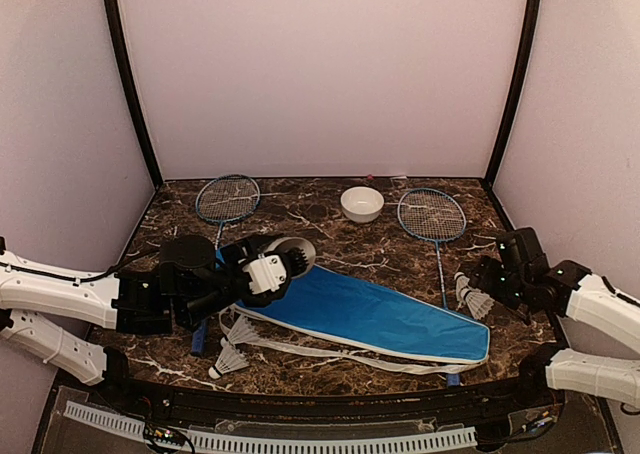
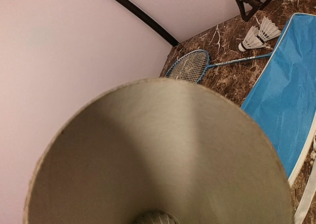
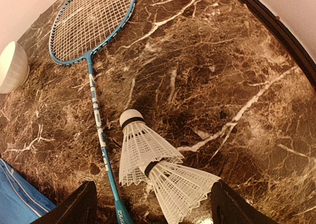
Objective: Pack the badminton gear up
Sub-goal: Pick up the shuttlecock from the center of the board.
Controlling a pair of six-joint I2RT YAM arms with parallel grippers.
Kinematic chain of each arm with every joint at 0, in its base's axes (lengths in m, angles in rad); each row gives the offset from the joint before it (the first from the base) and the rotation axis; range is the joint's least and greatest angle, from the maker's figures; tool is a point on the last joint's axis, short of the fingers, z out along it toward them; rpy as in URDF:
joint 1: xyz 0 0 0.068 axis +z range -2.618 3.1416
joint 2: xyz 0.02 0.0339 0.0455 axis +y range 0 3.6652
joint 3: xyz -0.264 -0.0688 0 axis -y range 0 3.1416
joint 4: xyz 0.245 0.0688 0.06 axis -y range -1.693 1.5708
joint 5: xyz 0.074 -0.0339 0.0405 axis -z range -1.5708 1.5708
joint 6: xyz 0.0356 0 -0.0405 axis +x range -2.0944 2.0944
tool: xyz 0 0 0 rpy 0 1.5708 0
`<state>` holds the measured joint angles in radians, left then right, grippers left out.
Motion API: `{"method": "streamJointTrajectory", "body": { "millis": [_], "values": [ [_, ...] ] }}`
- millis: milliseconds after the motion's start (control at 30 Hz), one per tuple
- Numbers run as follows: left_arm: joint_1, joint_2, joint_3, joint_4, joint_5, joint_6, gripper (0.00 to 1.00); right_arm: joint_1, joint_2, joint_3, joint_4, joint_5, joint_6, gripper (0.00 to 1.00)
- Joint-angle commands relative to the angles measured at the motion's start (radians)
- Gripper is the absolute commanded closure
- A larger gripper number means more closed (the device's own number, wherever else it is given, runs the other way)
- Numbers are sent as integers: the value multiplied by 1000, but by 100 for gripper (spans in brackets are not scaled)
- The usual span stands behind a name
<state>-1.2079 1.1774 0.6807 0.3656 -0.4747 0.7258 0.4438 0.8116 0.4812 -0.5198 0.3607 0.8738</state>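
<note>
the right claw (image 3: 154, 184) is hanging released over two nested shuttlecocks (image 3: 143, 155), which are lying on the surface (image 3: 222, 86) between its fingers, corks pointing away, beside a racket (image 3: 94, 105). the left claw (image 1: 275, 269), well apart, is grasping the tube (image 2: 163, 150).

Dark marble table (image 1: 330, 236) with rackets (image 1: 228, 198), shuttlecocks (image 1: 231, 359), blue cover (image 1: 380, 314), bowl (image 1: 361, 203).

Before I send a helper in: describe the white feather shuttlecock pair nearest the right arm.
On the dark marble table, go to the right-hand blue-framed racket. Beside its thin shaft lie two white feather shuttlecocks. Unlike the separate ones by the blue racket cover, these are nested together.
</note>
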Motion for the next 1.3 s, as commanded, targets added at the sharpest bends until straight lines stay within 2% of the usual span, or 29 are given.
{"method": "streamJointTrajectory", "body": {
  "millis": [0,167,767,1033,1267],
  "values": [
    [4,-12,-5,-79,-33,-85,54,-8,-35,-41,-21,9,84,21],
    [5,-5,-3,-82,-32,-88,54,-8,-60,-93,-5,-40,112,26],
    [-3,11,-2,-83,-38,-80,54,-8,-35,-177,142,-69,134,49],
    [-14,18,-4,-81,-46,-71,55,-7,-60,-207,168,-55,158,61],
    [-20,18,-7,-76,-51,-66,55,-8,-80,-200,132,-46,163,78]
  ]
}}
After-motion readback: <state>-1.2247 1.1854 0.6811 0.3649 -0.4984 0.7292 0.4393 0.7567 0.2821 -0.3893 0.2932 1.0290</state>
